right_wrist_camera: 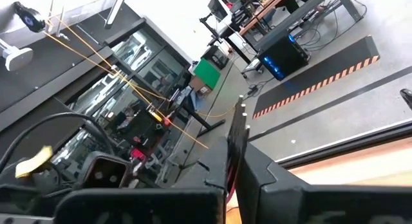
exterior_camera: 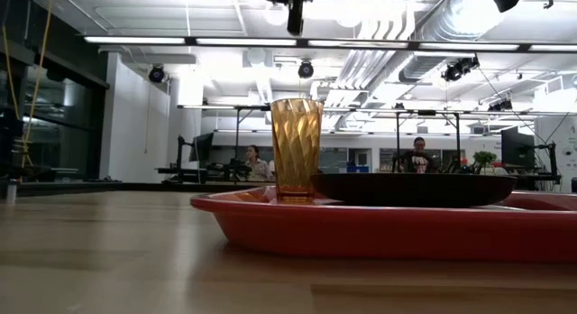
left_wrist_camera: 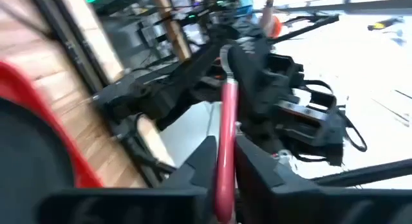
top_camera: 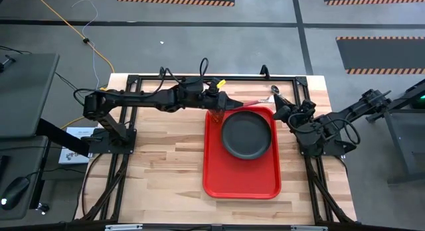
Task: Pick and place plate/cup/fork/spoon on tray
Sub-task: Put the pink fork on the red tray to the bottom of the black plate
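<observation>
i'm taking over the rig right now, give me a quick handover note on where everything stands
Left gripper: shut on the pink-handled metal fork, held up at the far end of the red rectangular plastic tray.
Right gripper: shut on the head end of the same fork, raised beside the tray's far right corner.
Done: round dark plate and amber translucent cup are on the tray, cup upright beside the plate.
Left: set the fork and spoon on the tray, then release.
</observation>
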You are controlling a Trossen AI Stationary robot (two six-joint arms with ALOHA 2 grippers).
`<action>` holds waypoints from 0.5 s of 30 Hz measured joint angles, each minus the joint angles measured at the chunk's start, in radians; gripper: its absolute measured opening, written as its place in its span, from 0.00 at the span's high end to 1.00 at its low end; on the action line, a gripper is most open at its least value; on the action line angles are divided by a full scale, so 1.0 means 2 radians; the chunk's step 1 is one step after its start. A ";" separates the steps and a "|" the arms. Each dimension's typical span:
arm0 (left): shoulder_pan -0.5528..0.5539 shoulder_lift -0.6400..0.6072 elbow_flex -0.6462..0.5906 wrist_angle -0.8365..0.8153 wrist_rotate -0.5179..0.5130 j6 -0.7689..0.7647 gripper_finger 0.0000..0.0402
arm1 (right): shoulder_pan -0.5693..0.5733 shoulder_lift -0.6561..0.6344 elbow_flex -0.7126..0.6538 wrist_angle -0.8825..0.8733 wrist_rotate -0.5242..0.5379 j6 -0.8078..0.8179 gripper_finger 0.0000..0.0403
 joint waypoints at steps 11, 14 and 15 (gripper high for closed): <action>0.009 -0.001 0.001 0.000 0.008 0.021 0.94 | -0.003 0.000 0.000 0.001 -0.002 0.002 1.00; 0.019 -0.001 0.001 0.001 0.022 0.027 0.94 | -0.003 -0.006 0.000 0.000 -0.008 -0.016 0.97; 0.023 -0.001 0.001 0.001 0.028 0.028 0.94 | -0.003 -0.010 0.000 -0.001 -0.012 -0.026 0.94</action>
